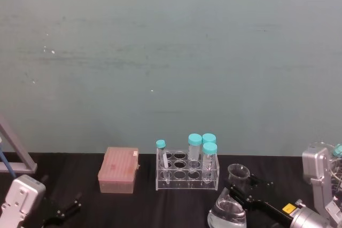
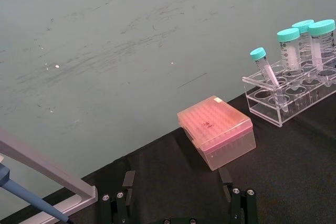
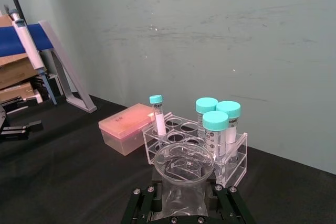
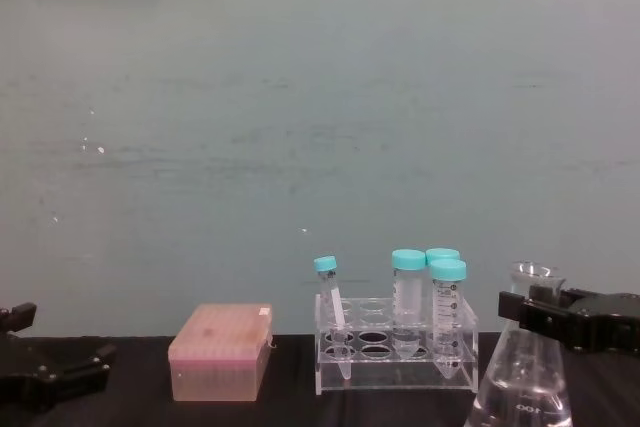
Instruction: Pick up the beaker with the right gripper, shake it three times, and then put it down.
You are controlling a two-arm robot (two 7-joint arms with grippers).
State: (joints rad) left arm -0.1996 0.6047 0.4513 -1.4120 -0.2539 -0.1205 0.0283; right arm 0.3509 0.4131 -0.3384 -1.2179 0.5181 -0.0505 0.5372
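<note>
The beaker (image 4: 522, 367), standing at the table's near right just beside the tube rack (image 4: 396, 357), is being clasped at its narrow neck by the right gripper (image 4: 545, 315). Being smooth, fragile glass weighted low by liquid, it is probably best gripped firmly under the flared rim. The rack's capped tubes (image 1: 202, 148) are crowding the shaking space, while the left gripper (image 2: 178, 192) is being kept spread and idle, well apart beyond the pink box (image 1: 118, 170).

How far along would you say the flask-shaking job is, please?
Done: the right end effector has closed on the Erlenmeyer flask's neck and shaken it. In hand: that grip; I cannot tell whether its base is back on the black table. Left: letting go of the flask. The left end effector sits idle.
</note>
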